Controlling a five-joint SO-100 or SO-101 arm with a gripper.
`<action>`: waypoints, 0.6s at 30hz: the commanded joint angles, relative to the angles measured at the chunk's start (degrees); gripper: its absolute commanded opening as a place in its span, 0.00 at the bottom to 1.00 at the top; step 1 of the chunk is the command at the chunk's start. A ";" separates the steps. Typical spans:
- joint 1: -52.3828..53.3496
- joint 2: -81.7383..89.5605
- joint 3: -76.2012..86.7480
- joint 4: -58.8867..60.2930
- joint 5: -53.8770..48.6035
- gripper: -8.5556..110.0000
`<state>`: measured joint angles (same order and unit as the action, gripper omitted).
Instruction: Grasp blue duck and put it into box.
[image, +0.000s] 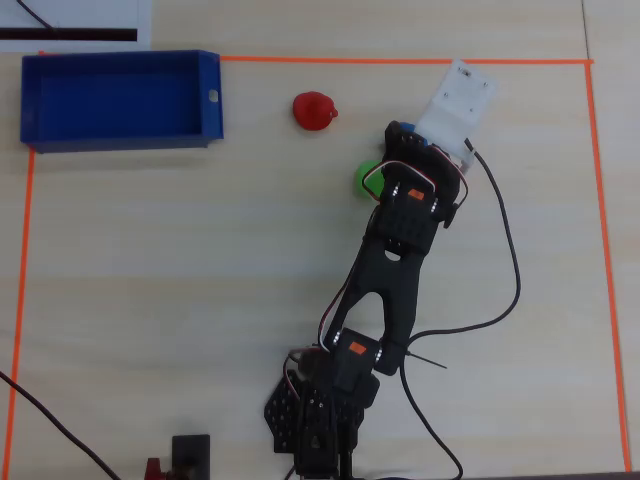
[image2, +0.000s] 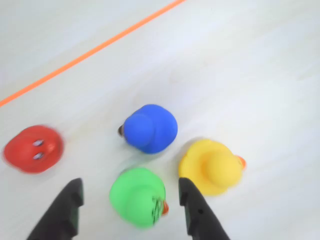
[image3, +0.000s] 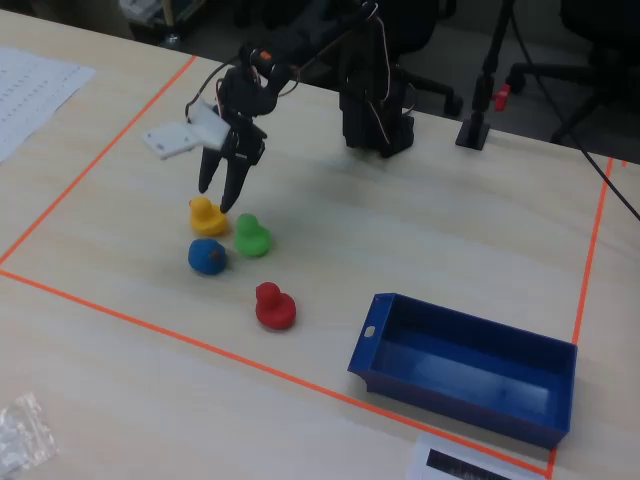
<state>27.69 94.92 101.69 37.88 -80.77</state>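
Note:
The blue duck (image2: 150, 128) stands on the table among three other ducks, seen also in the fixed view (image3: 207, 256); in the overhead view only a blue sliver (image: 403, 128) shows beside the arm. My gripper (image2: 129, 182) is open and empty, hovering above the ducks (image3: 218, 198). In the wrist view the green duck (image2: 137, 196) lies between my fingers and the blue duck lies just beyond the tips. The dark-blue box (image: 210, 100) stands empty, near the red duck.
A yellow duck (image2: 210, 166) and a red duck (image2: 34, 148) stand close to the blue one. The green duck (image3: 252, 236) is next to it too. Orange tape (image: 400, 61) bounds the work area. The arm's cable (image: 505, 260) trails on the table.

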 joint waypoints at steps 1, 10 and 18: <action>-0.26 -1.32 -1.67 -4.31 0.70 0.35; 0.35 -10.11 -6.15 -7.47 1.49 0.35; 0.44 -15.03 -9.14 -9.23 2.02 0.35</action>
<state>27.86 79.89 95.89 30.23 -79.45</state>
